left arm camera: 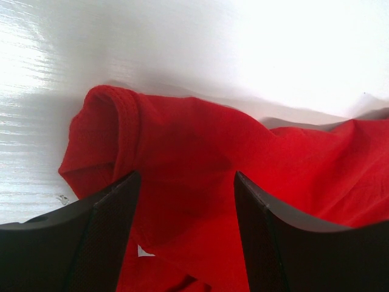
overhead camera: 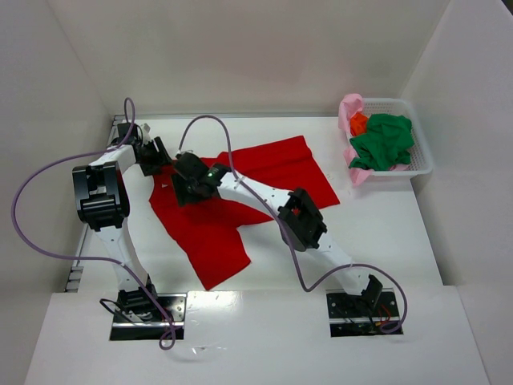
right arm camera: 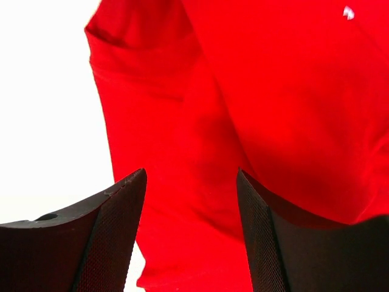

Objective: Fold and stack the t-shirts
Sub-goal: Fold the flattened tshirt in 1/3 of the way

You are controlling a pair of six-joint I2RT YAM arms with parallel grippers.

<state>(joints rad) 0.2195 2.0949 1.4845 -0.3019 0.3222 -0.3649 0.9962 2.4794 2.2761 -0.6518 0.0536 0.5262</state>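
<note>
White surface (overhead camera: 385, 233), red t-shirt (overhead camera: 240, 200) spread mid-frame. Upper right: lattice basket (overhead camera: 424, 164) stuffed with green t-shirt (overhead camera: 385, 143), pink t-shirt (overhead camera: 349, 108), orange t-shirt (overhead camera: 358, 123). Left claw (left arm camera: 186, 176) and right claw (right arm camera: 191, 173) both gaping wide over red cloth.

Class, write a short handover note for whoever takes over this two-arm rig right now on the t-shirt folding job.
Left gripper: open over a hemmed edge of the red t-shirt, holding nothing.
Right gripper: open over the same shirt, holding nothing.
The red t-shirt lies spread, rumpled, on the table; green t-shirt, orange t-shirt and pink t-shirt sit bunched in the white basket, far right.
Done: nothing folded or stacked.
To do: fold the red one, then the other three; stack all.
</note>
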